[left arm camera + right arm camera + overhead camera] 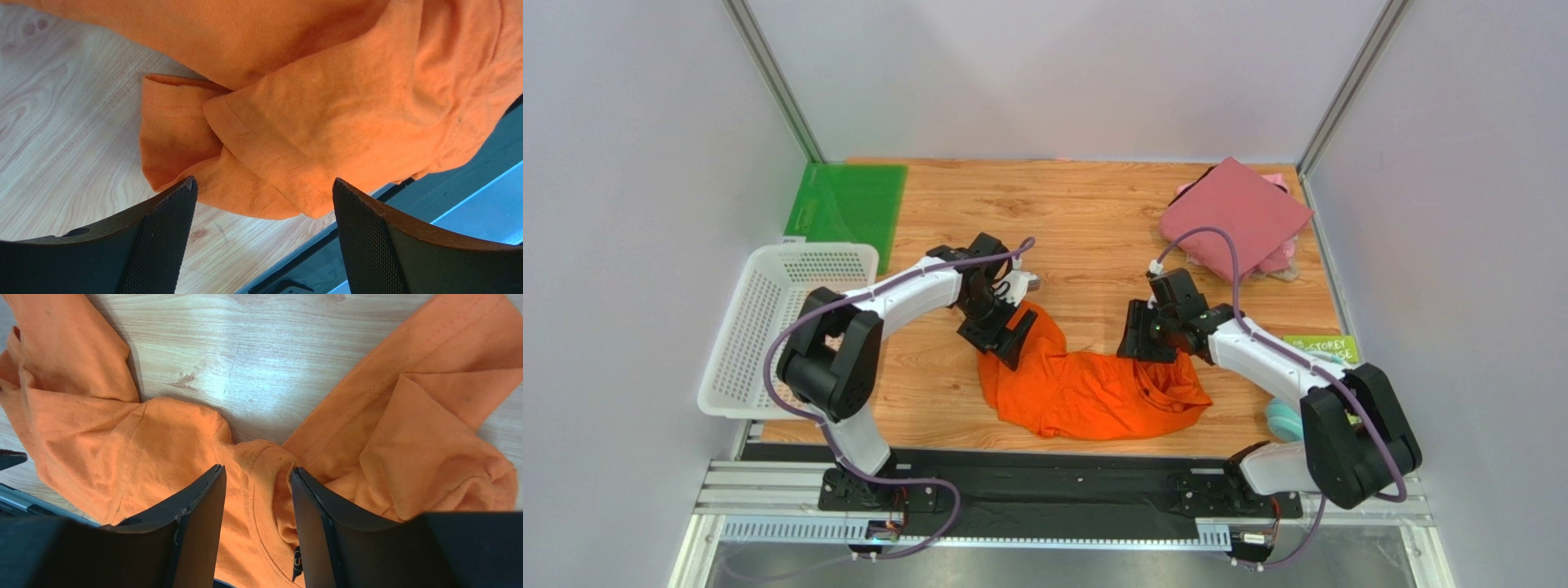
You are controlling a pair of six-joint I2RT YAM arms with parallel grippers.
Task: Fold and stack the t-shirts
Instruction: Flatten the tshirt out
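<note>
From where I stand the job looks partly done. At the far right corner of the wooden tabletop (pixel 1075 214), a dusty maroon-red t-shirt (pixel 1234 211) folded into a flat square lies on top of a pale pink t-shirt (pixel 1286 251), whose edge peeps out beneath it. That pile looks finished.

The bright orange t-shirt (pixel 1087 390) is the one left. It lies in a rumpled heap near the front edge, between the two arms, neither spread flat nor folded. I would judge it needs pulling smooth first, then folding, then carrying over to the stack.

Both arms reach inward and down over it. The left gripper (pixel 264 184) hovers at the heap's left end with its fingers spread wide. A hemmed sleeve or corner lies beyond the gap, and the fingers touch nothing that I can see. The right gripper (pixel 258 470) is at the right end, its fingers set at a narrower gap that straddles the collar band. Cloth lies between them, but they are not clamped on it.

The white plastic mesh basket (pixel 775 325) and the flat green plastic sheet (pixel 844 202) sit off to the left, apart from the shirts.
</note>
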